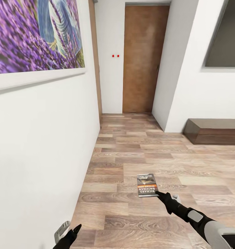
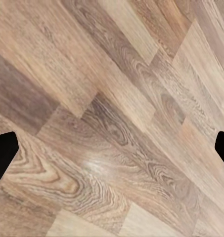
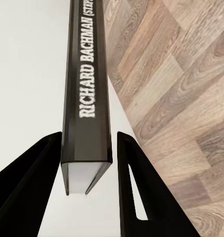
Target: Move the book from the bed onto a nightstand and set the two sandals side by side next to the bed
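Observation:
My right gripper (image 1: 161,195) is shut on the book (image 1: 147,185), a thin dark paperback with an orange band and white "RICHARD BACHMAN" lettering. It holds the book flat above the wood-plank floor (image 1: 138,152). In the right wrist view the book (image 3: 87,98) stands spine-up between the two black fingers of the right gripper (image 3: 88,137). My left gripper (image 1: 70,231) hangs low beside the white wall and is open. In the left wrist view, the left gripper (image 2: 114,143) has bare floor between its spread tips. The bed and the sandals are out of view.
A white wall (image 1: 45,145) with a lavender painting (image 1: 31,34) runs close along my left. A light wooden door (image 1: 145,58) closes the passage ahead. A low dark-brown wooden box (image 1: 214,131) sits against the right wall under a dark panel; I cannot tell whether it is a nightstand.

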Controlling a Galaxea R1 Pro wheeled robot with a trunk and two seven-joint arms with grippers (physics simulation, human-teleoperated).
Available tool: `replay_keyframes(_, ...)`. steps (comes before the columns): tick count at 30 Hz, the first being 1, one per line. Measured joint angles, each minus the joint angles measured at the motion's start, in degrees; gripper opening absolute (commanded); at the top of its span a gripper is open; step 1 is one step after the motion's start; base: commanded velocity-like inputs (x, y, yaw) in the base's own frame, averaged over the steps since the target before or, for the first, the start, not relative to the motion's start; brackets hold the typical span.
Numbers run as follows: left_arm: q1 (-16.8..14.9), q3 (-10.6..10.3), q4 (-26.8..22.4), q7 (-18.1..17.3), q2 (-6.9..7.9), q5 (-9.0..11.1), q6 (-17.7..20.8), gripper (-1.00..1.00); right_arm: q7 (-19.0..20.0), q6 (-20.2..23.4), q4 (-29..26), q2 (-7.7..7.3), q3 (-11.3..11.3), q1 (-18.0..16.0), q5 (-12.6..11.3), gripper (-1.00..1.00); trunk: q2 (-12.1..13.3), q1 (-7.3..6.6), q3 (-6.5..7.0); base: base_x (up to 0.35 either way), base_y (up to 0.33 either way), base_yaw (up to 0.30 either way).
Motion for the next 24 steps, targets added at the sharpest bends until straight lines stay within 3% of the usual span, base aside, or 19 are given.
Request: replay_keyframes(24,0.0,0.0,0.0,-0.03,0.0,0.0,0.0,1.0,-0.01,0.07,0.0,0.0,0.01,0.0,0.05,-1.0,0.0,0.0,0.0,0.158,0.0,-0.008)
